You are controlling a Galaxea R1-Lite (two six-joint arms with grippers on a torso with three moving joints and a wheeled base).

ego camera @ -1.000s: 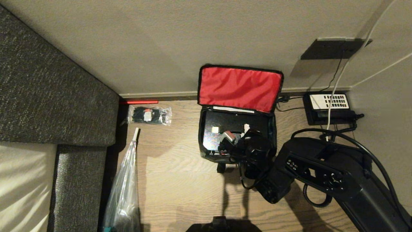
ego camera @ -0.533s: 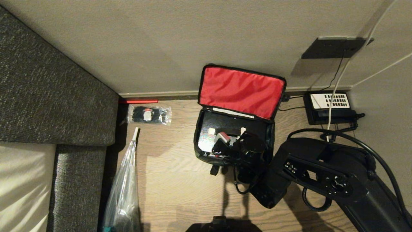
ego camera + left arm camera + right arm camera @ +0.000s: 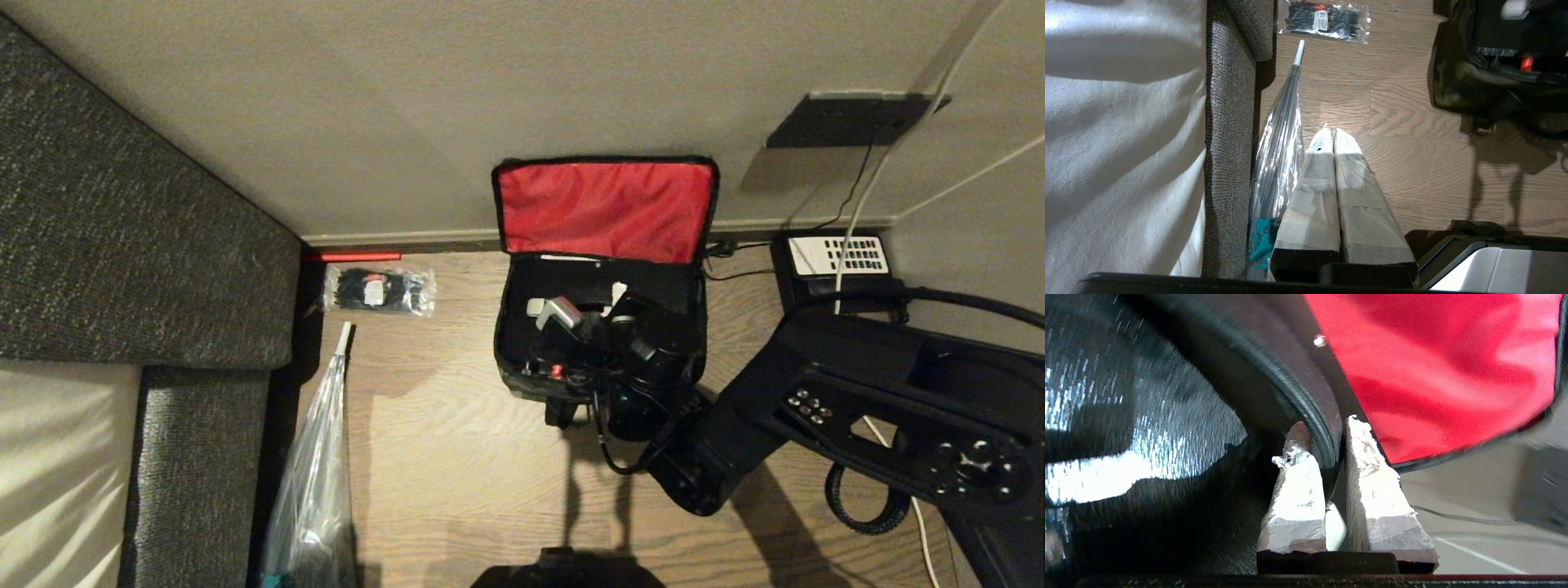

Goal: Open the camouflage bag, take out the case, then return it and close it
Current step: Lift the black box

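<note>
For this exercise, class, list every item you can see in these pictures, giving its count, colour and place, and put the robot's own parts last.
bag: 1, camouflage with red lining, open on the floor by the wall
case: 1, black, inside bag
telephone: 1, black and white, right of bag
packet of ties: 1, clear with black ties, left of bag
umbrella: 1, clear, beside sofa
sofa: 1, grey, far left
right gripper: 1, shut on case handle
left gripper: 1, shut, idle above floor
</note>
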